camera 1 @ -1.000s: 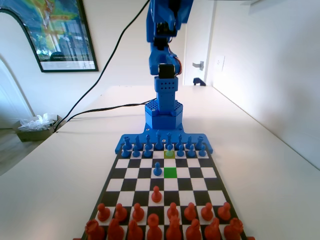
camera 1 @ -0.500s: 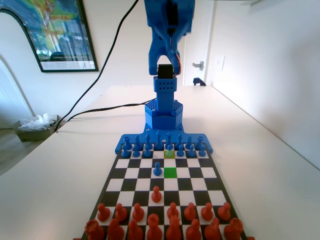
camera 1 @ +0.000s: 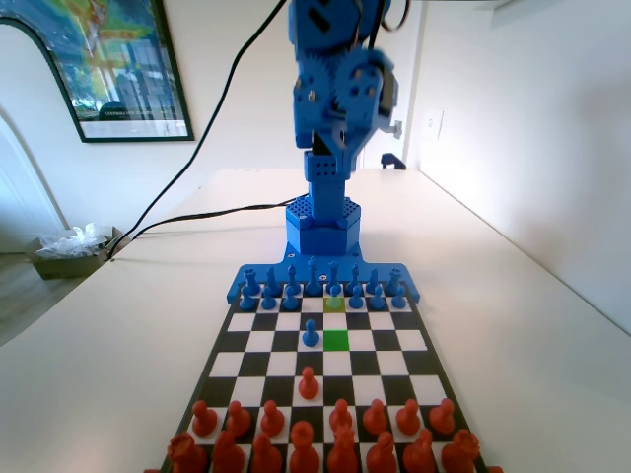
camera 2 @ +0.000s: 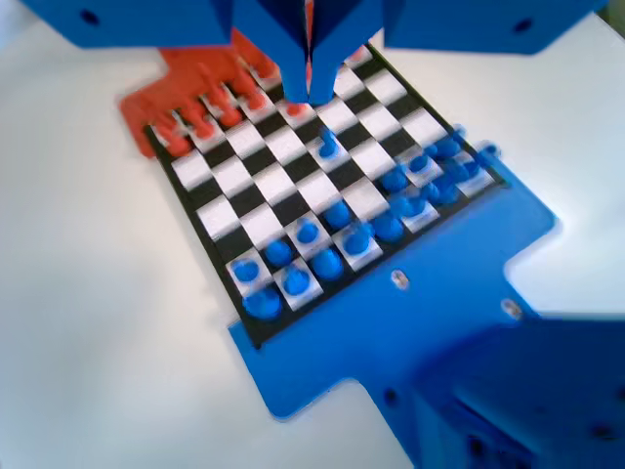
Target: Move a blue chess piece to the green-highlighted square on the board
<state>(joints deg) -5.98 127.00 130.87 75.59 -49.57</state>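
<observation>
Gripper (camera 2: 308, 90) jaws nearly together, holding nothing, we see high above the board (camera 1: 419, 365); blue chess piece (camera 1: 311, 334) stands upright beside the green-highlighted square (camera 1: 336, 340).

Fixed view: sits raised at the red-piece end of the board (camera 1: 325, 340), looks down at a slant along it toward the blue arm (camera 1: 330, 99) at the far end, wall and door behind. Wrist view: rides high on the arm, looks steeply down on the board (camera 2: 293, 176) from the blue-piece side, tilted and blurred, tool (camera 2: 308, 83) hanging from the top edge. Both share the board and the bench (camera 1: 118, 335) around it.
</observation>
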